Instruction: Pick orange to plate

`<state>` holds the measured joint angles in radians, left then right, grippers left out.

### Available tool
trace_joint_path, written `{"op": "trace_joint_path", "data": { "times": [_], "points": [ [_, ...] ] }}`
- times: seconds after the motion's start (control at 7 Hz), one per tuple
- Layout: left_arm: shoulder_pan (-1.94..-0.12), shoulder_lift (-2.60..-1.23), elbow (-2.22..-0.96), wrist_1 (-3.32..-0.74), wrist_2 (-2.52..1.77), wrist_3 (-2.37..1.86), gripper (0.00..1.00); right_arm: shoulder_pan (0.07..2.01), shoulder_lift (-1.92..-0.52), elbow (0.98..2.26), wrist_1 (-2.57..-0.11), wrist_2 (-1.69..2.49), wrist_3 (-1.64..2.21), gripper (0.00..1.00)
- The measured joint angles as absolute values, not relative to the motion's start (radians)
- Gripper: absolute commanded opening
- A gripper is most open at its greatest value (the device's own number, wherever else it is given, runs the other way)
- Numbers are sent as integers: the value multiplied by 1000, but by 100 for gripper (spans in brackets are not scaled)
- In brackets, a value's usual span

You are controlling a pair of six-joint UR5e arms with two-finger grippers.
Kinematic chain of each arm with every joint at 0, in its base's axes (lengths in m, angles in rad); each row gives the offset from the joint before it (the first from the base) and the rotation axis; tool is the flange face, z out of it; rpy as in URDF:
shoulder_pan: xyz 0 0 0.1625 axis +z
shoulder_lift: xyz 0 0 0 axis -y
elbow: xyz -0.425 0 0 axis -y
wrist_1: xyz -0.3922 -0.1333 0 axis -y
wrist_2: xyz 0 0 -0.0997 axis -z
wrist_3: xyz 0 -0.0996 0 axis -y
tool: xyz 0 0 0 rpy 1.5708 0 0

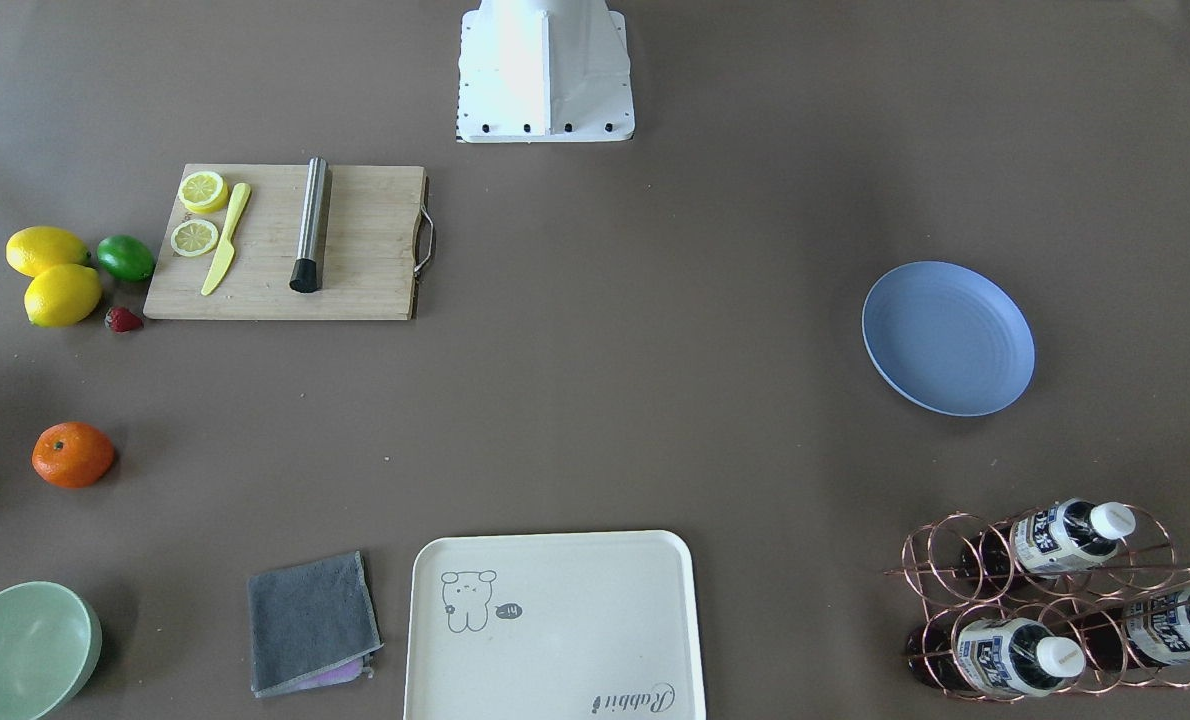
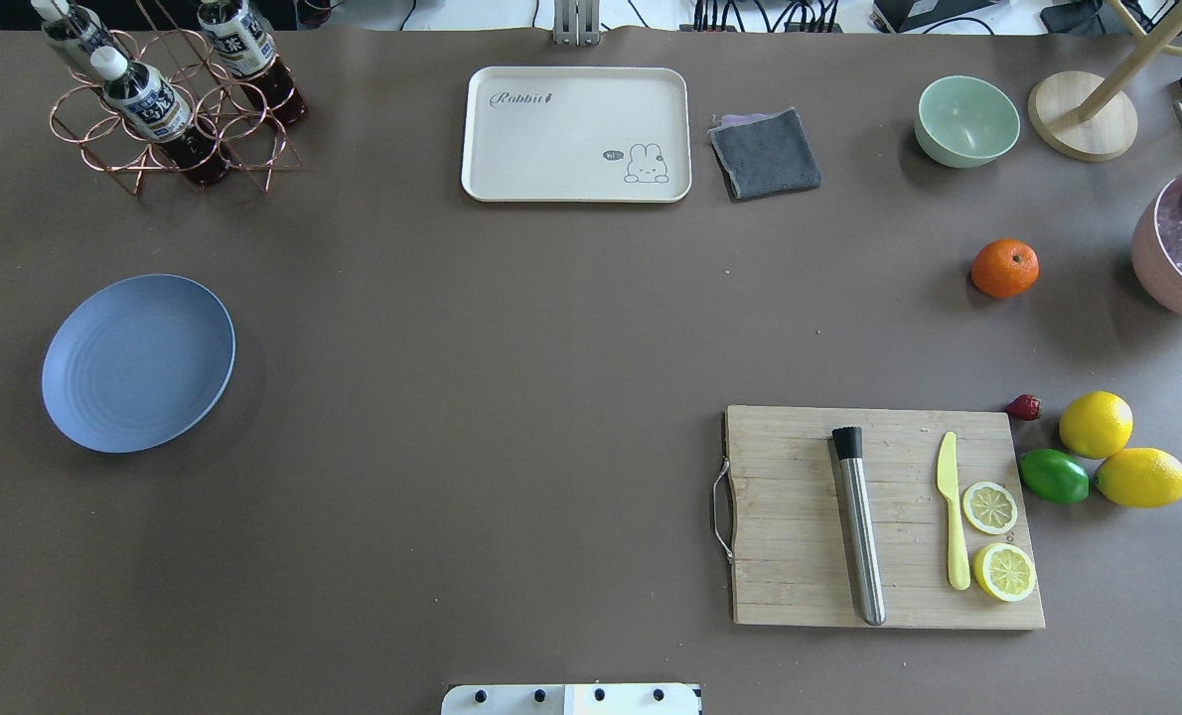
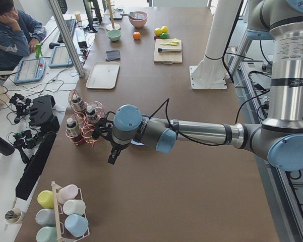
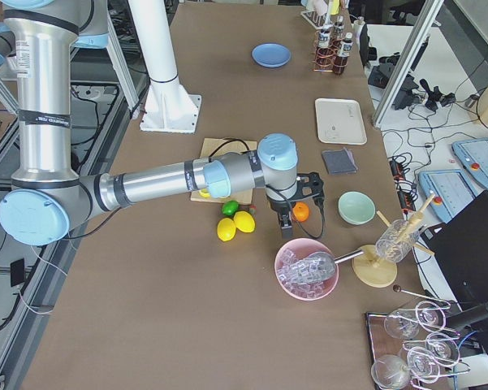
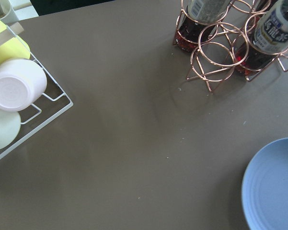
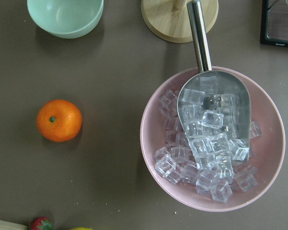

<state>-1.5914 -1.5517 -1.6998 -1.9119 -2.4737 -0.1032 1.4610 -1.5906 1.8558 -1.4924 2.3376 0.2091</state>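
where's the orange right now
In the overhead view the orange sits alone on the right side of the table, between the green bowl farther out and the lemons nearer the robot, with the pink ice bowl to its right.

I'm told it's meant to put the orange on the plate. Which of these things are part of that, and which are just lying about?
Part of the job: orange, blue plate.

Just lying about: lemons, lime, strawberry, cutting board, cream tray, grey cloth, green bowl, bottles, pink bowl of ice.
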Motion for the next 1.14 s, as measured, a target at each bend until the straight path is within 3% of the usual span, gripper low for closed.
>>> {"op": "trace_joint_path", "data": {
  "times": [0.29,0.57,0.86,1.14],
  "points": [
    [-1578,-1553,-1729,-1911,-2500,-157,98,1284,-1450,1840,-1493,2274,484,100],
    [-1577,-1553,-1738,-1912,-2505,-168,98,1129,-1318,1719,-1430,2179,650,98],
    [-1577,-1552,-1739,-1915,-2505,-169,98,1093,-1287,1529,-1214,2164,672,97],
    [-1576,-1551,-1737,-1930,-2505,-169,98,1089,-1297,1460,-1135,2162,671,97]
  ]
}}
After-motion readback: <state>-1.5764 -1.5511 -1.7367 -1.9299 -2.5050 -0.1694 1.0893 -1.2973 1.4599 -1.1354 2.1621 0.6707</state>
